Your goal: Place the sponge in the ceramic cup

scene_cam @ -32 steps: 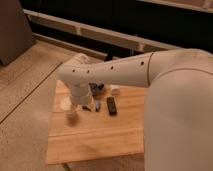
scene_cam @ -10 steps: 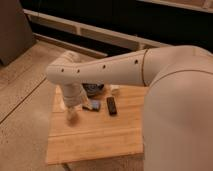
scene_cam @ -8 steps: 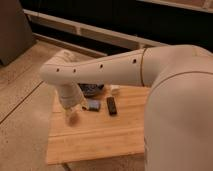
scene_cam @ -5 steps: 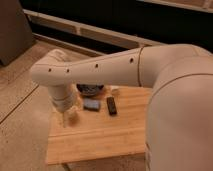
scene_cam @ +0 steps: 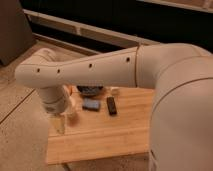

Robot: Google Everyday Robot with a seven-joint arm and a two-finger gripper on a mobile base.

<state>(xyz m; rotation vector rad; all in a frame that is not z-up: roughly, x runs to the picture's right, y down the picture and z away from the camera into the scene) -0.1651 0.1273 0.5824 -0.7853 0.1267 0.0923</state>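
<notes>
The blue-grey sponge [scene_cam: 91, 104] lies flat on the wooden board [scene_cam: 105, 137], just in front of a dark bowl [scene_cam: 90, 90]. My gripper [scene_cam: 60, 124] hangs from the white wrist over the board's left edge, to the left of the sponge and apart from it. The ceramic cup is mostly hidden behind the wrist. What looks like a pale part of it [scene_cam: 73, 106] shows between the wrist and the sponge.
A narrow black bar [scene_cam: 111, 105] lies just right of the sponge. A small pale object [scene_cam: 115, 90] sits behind it, right of the bowl. My big white arm [scene_cam: 125, 65] spans the view above the board. Speckled floor [scene_cam: 20, 115] surrounds the board on the left.
My arm has swung left, carrying the wrist and gripper from beside the bowl to the board's left edge. The sponge now shows in full. Objects on the board have not moved.
</notes>
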